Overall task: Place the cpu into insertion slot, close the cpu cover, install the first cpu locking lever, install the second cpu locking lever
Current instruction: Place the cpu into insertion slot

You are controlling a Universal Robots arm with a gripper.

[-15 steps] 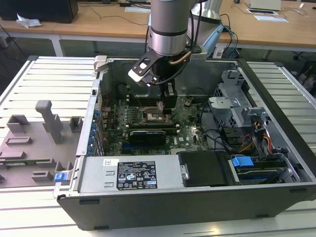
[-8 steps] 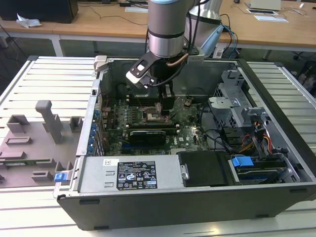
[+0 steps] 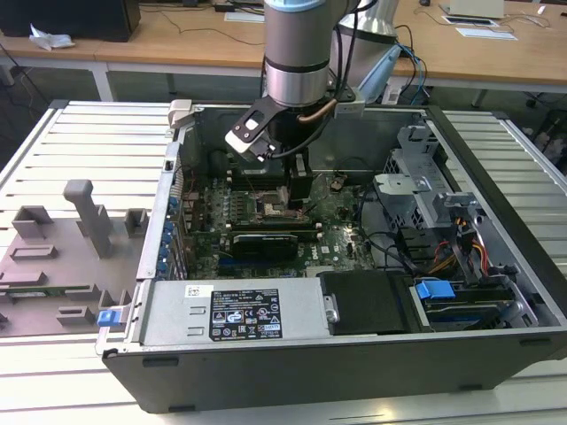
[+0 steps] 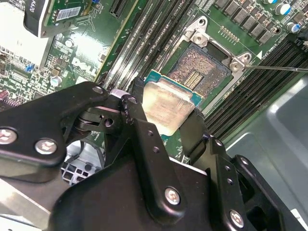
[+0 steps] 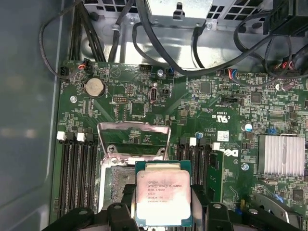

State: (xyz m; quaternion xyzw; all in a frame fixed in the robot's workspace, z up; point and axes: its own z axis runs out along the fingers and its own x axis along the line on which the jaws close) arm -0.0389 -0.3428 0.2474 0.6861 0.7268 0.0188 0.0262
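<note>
At step one of four.

Pinching cpu [image 4: 168, 103] by two opposite edges in gripper [image 4: 162, 114]. Fingers [image 4: 134, 108] pressed in on its sides, pale metal top facing up.

Not seated. Held above slot [image 4: 199, 72], which lies just ahead of the fingertips and lower down, its contact field bare. In the first wrist view, overlapping the slot's near corner: partly over it, off-centre, no contact visible.

Cover [image 5: 134, 139] tipped up and open, on the far side of the slot from the tool. Not closed.

Thin rod [image 4: 279, 69] running off a slot corner, away from the gripper. Probably one locking lever lying unlatched, though too thin to be sure. No second lever made out. With the cover up, neither judged installed.

In the exterior view, arm [image 3: 297, 53] reaching down into the open case [image 3: 266, 372], tool low over the board [image 3: 341, 239].

Tally, as judged from here:
- nothing completed
- placing in progress
- cover closing and both levers left to do
</note>
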